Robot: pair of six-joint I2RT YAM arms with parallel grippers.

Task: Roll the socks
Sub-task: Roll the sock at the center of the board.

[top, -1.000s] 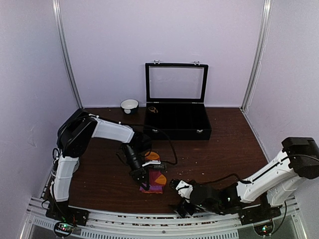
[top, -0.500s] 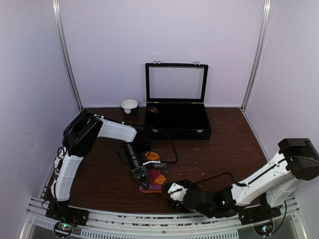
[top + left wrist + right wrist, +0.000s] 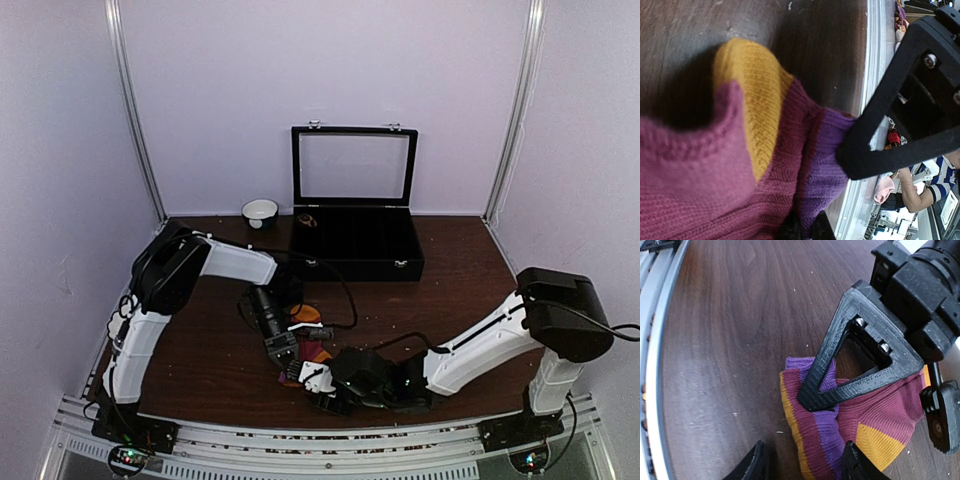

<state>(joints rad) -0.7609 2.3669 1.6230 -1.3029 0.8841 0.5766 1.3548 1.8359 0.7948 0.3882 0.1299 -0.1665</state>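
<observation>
While my left tool (image 3: 812, 390) clamps the magenta-red striped knit sock (image 3: 875, 410), its fold lies just ahead of my gaping right tool (image 3: 806, 462).

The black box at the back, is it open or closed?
Open. The black box has its lid standing straight up, and you can see the dark inside of the box below it.

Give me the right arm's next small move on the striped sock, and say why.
Probably close the right gripper on the sock's striped edge. Its jaws stand apart astride that edge, and the left gripper is shut on the purple end, so a second grip should let rolling start.
</observation>
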